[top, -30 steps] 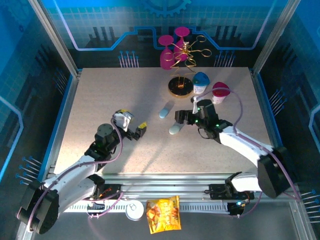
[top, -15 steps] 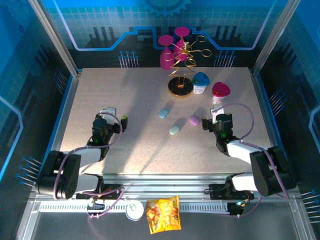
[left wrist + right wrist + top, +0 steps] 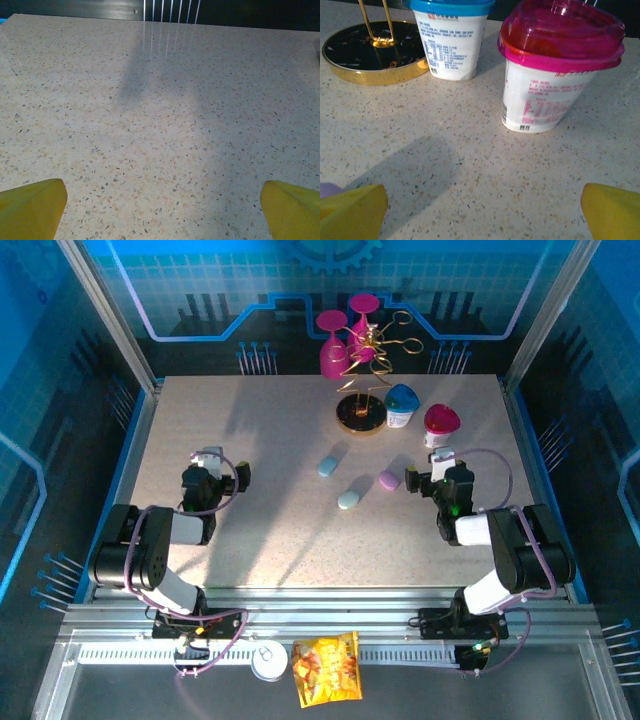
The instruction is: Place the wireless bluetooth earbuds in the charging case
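Observation:
Three small pill-shaped cases lie mid-table in the top view: a blue charging case (image 3: 328, 466), a pale blue one (image 3: 348, 500) and a lilac one (image 3: 389, 480). All three look closed, and the earbuds are hidden from view. My right gripper (image 3: 427, 467) sits low just right of the lilac case, open with nothing in it; a lilac sliver (image 3: 325, 190) shows beside its left yellow fingertip (image 3: 352, 210). My left gripper (image 3: 226, 465) rests open at the table's left over bare tabletop (image 3: 160, 125), well apart from the cases.
A pink-lidded cup (image 3: 555, 70), a blue-lidded cup (image 3: 452, 40) and a gold-rimmed stand base (image 3: 370, 55) stand close ahead of the right gripper. Pink glasses (image 3: 340, 340) hang on the wire stand. A snack bag (image 3: 325, 668) and can (image 3: 268, 660) lie beyond the near rail.
Both arms have drawn back toward their bases and folded low. The right gripper has left the pale blue case and moved right, uncovering the lilac case. Both stayed open.

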